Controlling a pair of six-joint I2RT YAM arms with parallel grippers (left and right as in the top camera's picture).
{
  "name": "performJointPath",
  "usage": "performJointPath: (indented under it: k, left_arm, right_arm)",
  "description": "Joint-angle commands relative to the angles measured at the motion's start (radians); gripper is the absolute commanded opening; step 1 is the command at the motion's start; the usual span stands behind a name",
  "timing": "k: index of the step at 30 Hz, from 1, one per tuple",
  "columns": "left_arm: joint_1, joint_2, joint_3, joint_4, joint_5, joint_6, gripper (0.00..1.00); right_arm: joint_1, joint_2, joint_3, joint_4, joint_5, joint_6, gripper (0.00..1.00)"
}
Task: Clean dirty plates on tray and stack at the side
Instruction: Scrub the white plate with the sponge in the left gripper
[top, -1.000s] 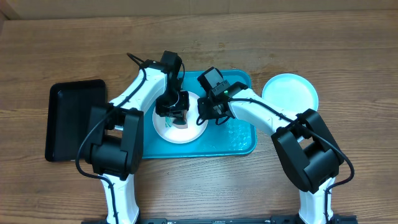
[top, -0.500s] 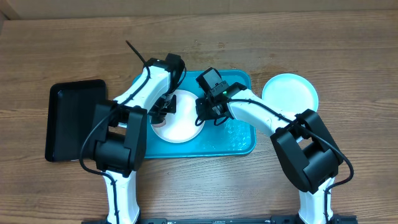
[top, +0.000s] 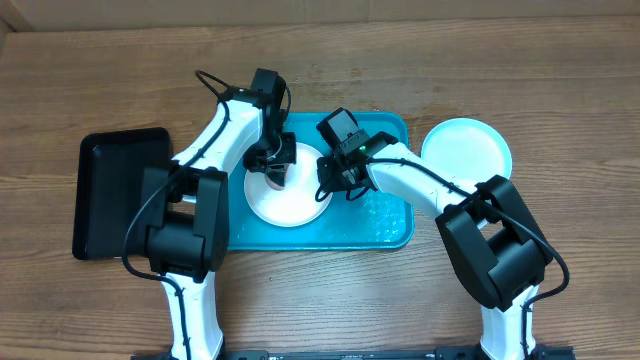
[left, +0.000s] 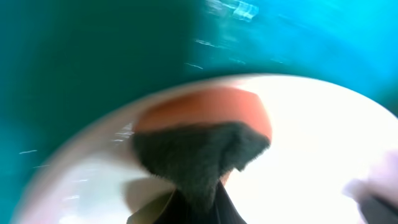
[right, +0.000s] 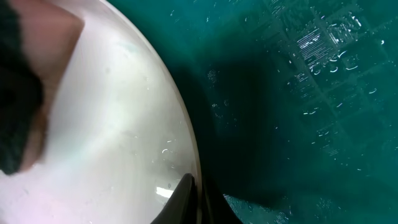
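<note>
Two plates: white plate (top: 292, 203) on the tray (top: 392, 226), blue plate (top: 467, 148) at its 3 o'clock. Left hand (top: 275, 176) clamps one sponge (left: 202, 124); right hand (top: 323, 187) pinches the white plate's rim.

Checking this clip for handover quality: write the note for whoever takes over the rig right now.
Left gripper: shut on a sponge, which is pressed on the white plate.
Right gripper: pinching that plate's right rim, apparently to steady it.
The white plate sits on the turquoise tray. The pale blue plate is on the table, right of the tray. No yellow-green plate is in view.
Done: pale blue plate set aside; white plate looks smear-free where visible.
Left: finish wiping, then stack the white plate at the side.
</note>
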Motion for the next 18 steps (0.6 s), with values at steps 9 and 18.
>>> performJointPath:
  k: [9, 18]
  left_arm:
    - [-0.011, 0.035, 0.000, -0.163, -0.021, 0.226, 0.04]
    - [0.082, 0.032, 0.076, -0.272, -0.444, -0.116, 0.04]
  right_arm:
    - [-0.007, 0.023, -0.004, -0.012, 0.040, -0.004, 0.05]
    - [-0.007, 0.023, -0.004, -0.014, 0.045, -0.003, 0.05]
